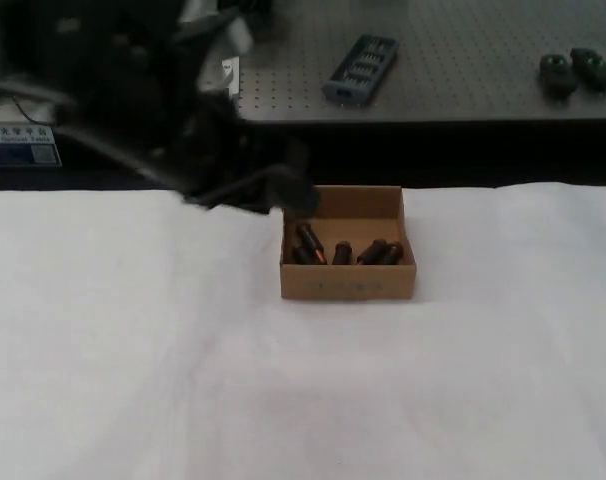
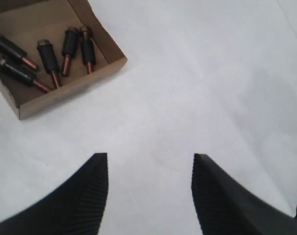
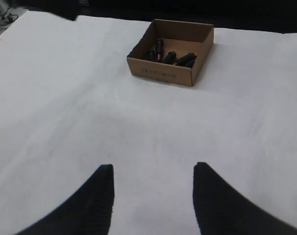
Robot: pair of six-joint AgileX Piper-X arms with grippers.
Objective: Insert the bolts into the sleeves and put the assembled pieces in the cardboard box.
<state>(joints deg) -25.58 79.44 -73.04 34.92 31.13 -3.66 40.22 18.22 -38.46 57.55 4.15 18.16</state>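
Jaws of both arms spread wide with nothing between them: ribbed black inner faces of the left jaws apart over white cloth (image 2: 197,98) in the left wrist view, right jaws equally parted and unloaded over the same cloth in the right wrist view. Open-topped brown cardboard box (image 1: 348,285) on the cloth-covered desk, towards the far middle, its low walls making for an easy drop from above. Inside, five assembled pieces (image 2: 49,59), each a black cylindrical sleeve with a copper-coloured bolt shank poking out of one end, lying flat on the box floor; two side by side near one wall, touching or nearly so, the others loosely angled, none stacked, probably just as dropped. Dark, blurred arm (image 1: 208,150) above and just beside the box's far left corner in the high view, likely the left one, given the close look into the box from that arm's wrist view; open grip and a spot off to the box's side fitting a drop-off already made. Right jaws well apart from the box, low over the near cloth, apparently parked out of the way. Every piece in sight bolted and boxed, so task judged done or nearly so. Behind the desk, grey perforated bench with a blue-grey slotted rack (image 1: 361,68), no part of the job
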